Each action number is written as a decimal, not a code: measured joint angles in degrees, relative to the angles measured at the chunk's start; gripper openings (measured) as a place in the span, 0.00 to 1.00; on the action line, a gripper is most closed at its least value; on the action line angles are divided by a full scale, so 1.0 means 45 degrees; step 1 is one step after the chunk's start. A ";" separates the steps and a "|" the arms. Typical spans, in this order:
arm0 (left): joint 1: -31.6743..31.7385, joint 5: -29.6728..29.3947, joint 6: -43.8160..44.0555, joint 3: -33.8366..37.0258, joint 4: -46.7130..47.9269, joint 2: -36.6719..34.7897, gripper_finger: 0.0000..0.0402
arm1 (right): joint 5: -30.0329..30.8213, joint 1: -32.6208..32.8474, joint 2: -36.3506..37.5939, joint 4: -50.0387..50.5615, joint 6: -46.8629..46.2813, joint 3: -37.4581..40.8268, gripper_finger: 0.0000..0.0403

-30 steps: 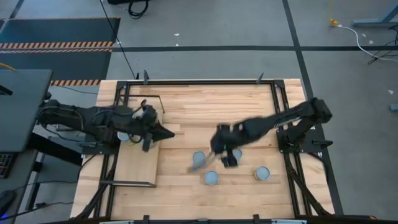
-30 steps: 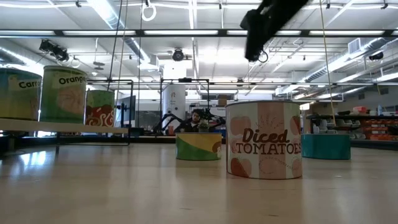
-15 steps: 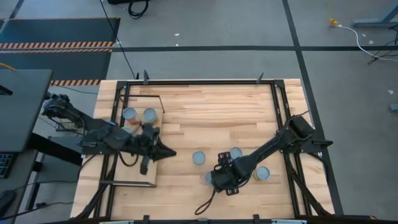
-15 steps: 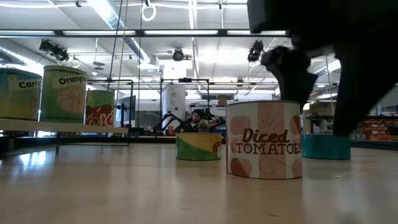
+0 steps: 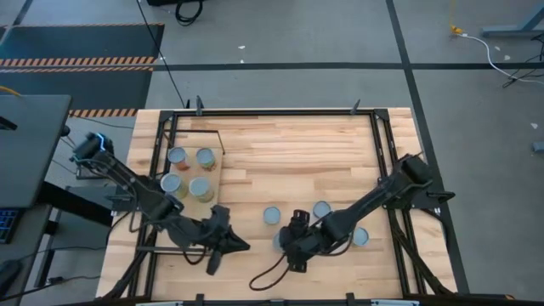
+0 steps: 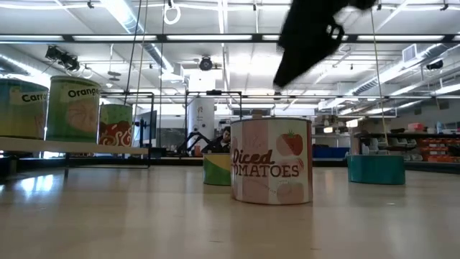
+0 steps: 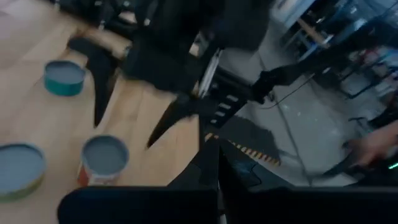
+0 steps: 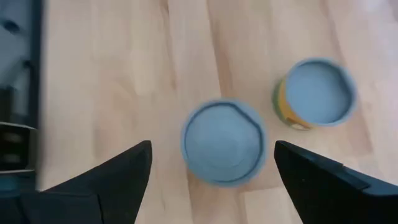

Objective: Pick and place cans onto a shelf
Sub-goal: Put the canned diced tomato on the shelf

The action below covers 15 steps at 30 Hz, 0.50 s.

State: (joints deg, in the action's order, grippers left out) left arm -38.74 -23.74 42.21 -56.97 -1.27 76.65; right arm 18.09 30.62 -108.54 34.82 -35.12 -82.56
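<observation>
Several cans stand upright on the shelf (image 5: 189,223) at the table's left, among them two at its far end (image 5: 177,156) (image 5: 205,156); the low view shows them on the shelf's board (image 6: 72,147). My right gripper (image 5: 291,246) (image 8: 212,146) is open above the "Diced Tomatoes" can (image 6: 272,160) (image 8: 224,143). Its fingers stand apart on either side of the can's top without touching it. That can stands on the tabletop. My left gripper (image 5: 242,246) is shut and empty, just right of the shelf's near end.
Three more cans stand on the tabletop (image 5: 272,216) (image 5: 321,209) (image 5: 359,236); one with a yellow label is close to the tomato can (image 8: 317,93). A black frame (image 5: 374,144) edges the table. Bare planks lie at the table's far middle (image 5: 297,153).
My right gripper has gone from the table's middle toward the near edge, dropped beside the tomato can, then risen above it. The can has slid toward the table's left and turned about. My left gripper has gone from over the shelf's cans toward the near edge.
</observation>
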 joint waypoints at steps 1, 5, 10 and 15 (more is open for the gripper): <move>0.0008 0.0005 -0.0174 -0.0218 0.0177 0.0156 0.01 | 0.0000 0.0023 0.0354 0.0212 -0.0214 0.0000 0.86; 0.0317 -0.0142 -0.0883 -0.1710 0.2173 0.0862 0.01 | 0.0092 0.0240 0.1897 0.1493 -0.1130 -0.0005 0.86; 0.1157 -0.0171 -0.2141 -0.3060 0.4807 0.2227 0.10 | 0.0769 0.0544 0.3681 0.2821 -0.2319 -0.0005 0.86; 0.1784 0.0664 -0.3229 -0.3192 0.4752 0.3441 0.33 | 0.1906 0.0718 0.4959 0.3145 -0.3439 -0.0005 0.86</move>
State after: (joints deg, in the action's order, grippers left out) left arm -30.71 -20.75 27.68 -71.33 20.12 92.14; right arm 26.67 33.86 -86.23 48.97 -50.60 -82.59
